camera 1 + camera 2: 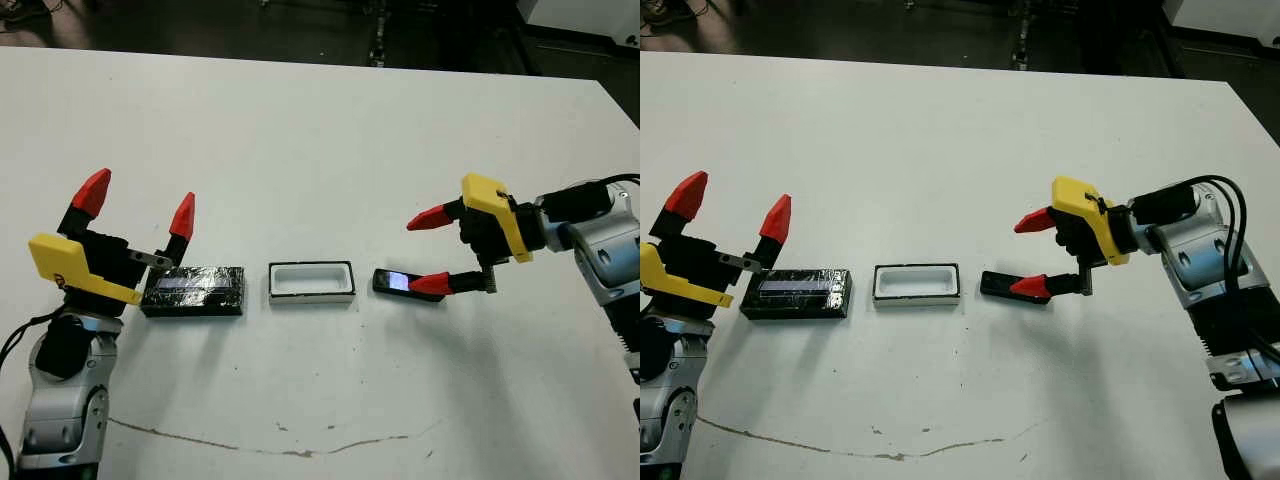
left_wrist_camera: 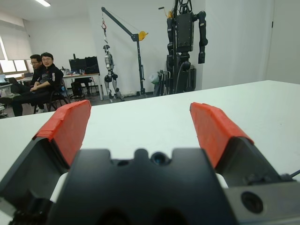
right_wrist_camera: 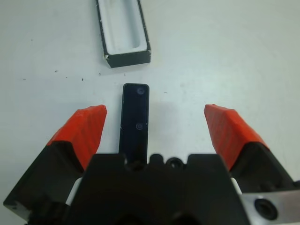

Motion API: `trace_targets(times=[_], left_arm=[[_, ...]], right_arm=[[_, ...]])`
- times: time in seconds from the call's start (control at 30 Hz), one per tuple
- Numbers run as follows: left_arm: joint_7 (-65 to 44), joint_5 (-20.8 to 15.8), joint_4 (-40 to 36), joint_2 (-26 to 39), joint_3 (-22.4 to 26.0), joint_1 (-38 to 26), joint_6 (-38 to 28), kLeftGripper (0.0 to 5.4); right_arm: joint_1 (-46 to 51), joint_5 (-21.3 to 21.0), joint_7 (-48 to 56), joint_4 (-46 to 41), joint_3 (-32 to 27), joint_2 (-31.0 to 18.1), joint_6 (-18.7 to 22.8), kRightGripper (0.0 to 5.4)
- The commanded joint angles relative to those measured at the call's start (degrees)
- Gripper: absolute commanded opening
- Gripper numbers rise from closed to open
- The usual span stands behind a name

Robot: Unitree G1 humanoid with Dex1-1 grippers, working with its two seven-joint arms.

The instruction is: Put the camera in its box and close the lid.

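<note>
On the white table (image 1: pixel 320 140), the small flat black camera (image 3: pixel 135 116) with its bluish glowing screen lies between the spread red-tipped fingers of the right gripper (image 3: pixel 154 133), which hangs wide open over it and grips nothing. Just beside the camera's far end sits the shallow white-walled rectangular box (image 1: pixel 311 281), with nothing in it. Beyond that lies the glossy black marbled lid (image 1: pixel 194 290), flat. The left gripper (image 1: pixel 140 210) hovers near the lid, fingers wide apart, holding nothing
</note>
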Motion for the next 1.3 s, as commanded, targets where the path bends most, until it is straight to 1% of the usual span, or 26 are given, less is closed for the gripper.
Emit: trace_targets(times=[0.03,0.27,0.37,0.53,0.63,0.83,0.97,1.07,1.1,1.17,1.3], left_arm=[[-0.11,0.72,0.25,0.22,-0.11,0.50,-0.17,5.38],[-0.07,0.77,0.12,0.06,-0.08,0.68,-0.15,5.38],[0.17,1.12,0.05,0.03,-0.09,0.79,-0.17,5.38],[-0.23,0.71,0.24,0.02,0.01,0.71,-0.33,5.38],[-0.45,0.88,0.61,0.11,-0.01,0.65,-0.92,5.38],[-0.46,0.77,0.81,0.09,-0.07,0.59,-1.12,5.38],[-0.06,0.60,0.31,-0.06,-0.04,0.78,-0.41,5.38],[-0.10,0.71,0.29,0.00,-0.09,0.82,-0.39,5.38],[-0.11,0.93,0.46,0.01,-0.11,0.77,-0.73,5.39],[0.05,1.45,0.62,0.04,-0.13,0.75,-1.10,5.40],[0.10,1.49,0.30,0.08,-0.09,0.85,-0.72,5.40]], right_arm=[[1.36,-2.20,-0.55,-0.30,0.93,-0.16,-2.97,5.40],[2.74,-3.88,-0.72,-0.77,1.40,0.11,-6.32,5.40],[3.59,-5.45,-1.70,-1.66,1.86,-0.10,-9.03,5.40],[5.40,-7.44,-3.05,-3.99,1.91,-0.54,-11.84,5.40],[6.01,-7.33,-3.00,-4.16,1.87,-0.28,-10.45,5.40],[7.36,-7.71,-4.14,-4.33,1.53,0.07,-11.51,5.40],[8.09,-7.46,-5.13,-4.21,1.36,0.48,-9.80,5.40],[8.96,-6.62,-6.31,-4.09,0.70,1.23,-6.93,5.40],[9.10,-6.39,-6.59,-4.31,0.63,1.42,-4.61,5.31],[9.42,-5.88,-7.09,-4.69,0.41,1.80,-1.43,5.12],[10.12,-4.83,-8.10,-4.23,-0.04,2.75,0.85,4.51]])
